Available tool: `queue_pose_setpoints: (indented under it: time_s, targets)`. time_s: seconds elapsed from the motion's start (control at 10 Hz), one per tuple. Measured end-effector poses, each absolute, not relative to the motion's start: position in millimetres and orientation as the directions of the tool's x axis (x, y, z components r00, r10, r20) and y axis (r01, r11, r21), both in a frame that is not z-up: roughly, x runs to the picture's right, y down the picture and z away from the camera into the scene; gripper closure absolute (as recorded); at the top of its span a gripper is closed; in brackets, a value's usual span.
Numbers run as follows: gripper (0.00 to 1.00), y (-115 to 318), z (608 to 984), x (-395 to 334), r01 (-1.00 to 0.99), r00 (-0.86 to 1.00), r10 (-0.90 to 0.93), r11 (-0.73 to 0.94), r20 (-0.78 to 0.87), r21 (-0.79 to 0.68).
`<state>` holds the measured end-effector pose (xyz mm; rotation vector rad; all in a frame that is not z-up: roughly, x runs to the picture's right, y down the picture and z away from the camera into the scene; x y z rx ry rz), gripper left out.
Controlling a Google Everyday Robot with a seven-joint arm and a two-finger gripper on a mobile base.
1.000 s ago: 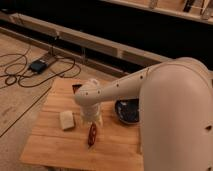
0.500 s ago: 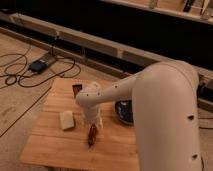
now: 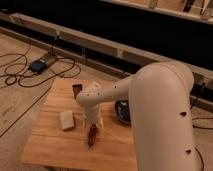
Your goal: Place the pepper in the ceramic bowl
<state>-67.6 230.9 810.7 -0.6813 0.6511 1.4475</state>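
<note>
White tool [image 3: 92, 126] over dark-red pepper [image 3: 92, 137], beside blue-black bowl [image 3: 121, 113].

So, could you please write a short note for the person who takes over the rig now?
Gripper: low over the table, right at the pepper; a grip cannot be confirmed.
Pepper: at the table's near middle, outside the bowl.
Ceramic bowl: to its right, partly hidden by the arm.
Done: approach.
Left: grasp, lift, carry to the bowl, release.

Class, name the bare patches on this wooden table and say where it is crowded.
Bare wood runs along the front of the table, below the beige block and pepper, and left of the box. Crowded: centre, where the gripper hangs over the pepper beside the ceramic bowl.
</note>
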Motion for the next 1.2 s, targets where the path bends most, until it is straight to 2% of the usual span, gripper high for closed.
queue_pose_setpoints:
  time_s: [0.3,0.6,0.7,1.2]
  targets:
    - [0.69,233,811,-67,-1.000,0.022,0.645,0.007,-0.764,-0.024]
    - [0.96,233,806,-67,-1.000,0.017,0.628,-0.004,-0.778,-0.024]
    - [1.00,232,800,-67,-1.000,0.012,0.619,-0.012,-0.785,-0.026]
    - [1.00,197,760,-34,-0.997,-0.049,0.601,-0.073,-0.798,0.006]
